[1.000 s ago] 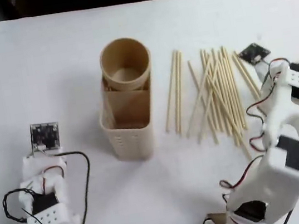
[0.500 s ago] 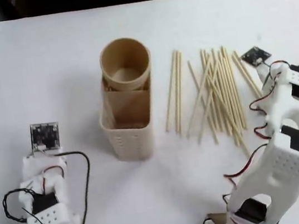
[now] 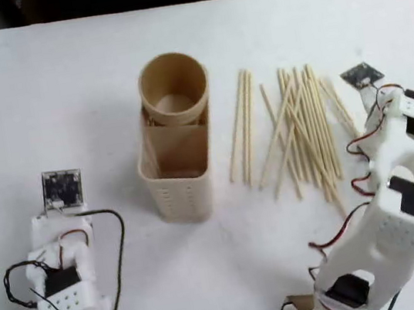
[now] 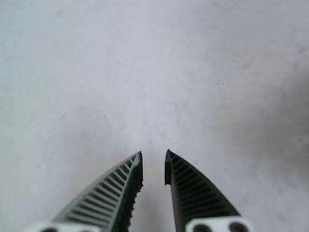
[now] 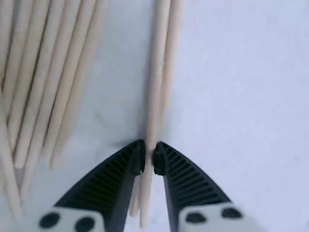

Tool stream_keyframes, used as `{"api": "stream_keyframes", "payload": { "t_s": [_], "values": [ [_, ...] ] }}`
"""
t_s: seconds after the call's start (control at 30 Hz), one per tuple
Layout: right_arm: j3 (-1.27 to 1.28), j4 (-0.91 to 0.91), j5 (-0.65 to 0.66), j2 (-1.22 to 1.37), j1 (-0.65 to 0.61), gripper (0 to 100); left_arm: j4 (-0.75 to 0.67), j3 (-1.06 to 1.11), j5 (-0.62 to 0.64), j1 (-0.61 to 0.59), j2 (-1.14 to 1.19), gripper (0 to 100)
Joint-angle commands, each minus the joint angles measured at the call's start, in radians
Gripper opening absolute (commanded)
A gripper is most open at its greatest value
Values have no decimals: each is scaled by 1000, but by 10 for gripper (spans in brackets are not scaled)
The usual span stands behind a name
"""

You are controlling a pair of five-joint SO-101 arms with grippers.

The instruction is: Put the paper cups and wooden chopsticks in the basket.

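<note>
High view: a beige perforated plastic basket (image 3: 177,177) stands on the white desk (image 3: 41,86). A tan paper cup (image 3: 174,88) sits in its far end, mouth up. The pale wooden chopsticks (image 3: 297,130) lie scattered on the desk beside the basket, on the right arm's side.

Left wrist view: the left pincer (image 4: 153,166) is slightly open with nothing between its tips, over bare desk.

Right wrist view: the right pincer (image 5: 147,157) is closed on a single chopstick (image 5: 155,96). The other sticks lie just beside it.

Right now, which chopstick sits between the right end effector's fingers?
The chopstick of the separate pair nearer the pile; the right end effector grips it.
</note>
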Motion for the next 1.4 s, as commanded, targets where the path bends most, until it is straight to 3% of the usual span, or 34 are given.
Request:
{"api": "stream_keyframes", "payload": {
  "t_s": [0.0,0.33,0.53,0.67,0.77,0.93,1.07,1.37],
  "values": [
    [-14,58,-58,-191,2,15,2,-2,-12,-8,-16,98],
    [89,102,-170,-529,-1,15,2,-2,-12,-8,-16,98],
    [245,25,-345,-898,-53,15,2,-2,-12,-8,-16,98],
    [350,48,-479,-1207,-232,15,2,-2,-12,-8,-16,98],
    [397,94,-605,-1385,-446,15,2,-2,-12,-8,-16,98],
    [411,61,-796,-1535,-823,15,2,-2,-12,-8,-16,98],
    [419,-48,-835,-1557,-1072,15,2,-2,-12,-8,-16,98],
    [592,-484,-841,-1440,-1250,15,2,-2,-12,-8,-16,98]
  ]
}}
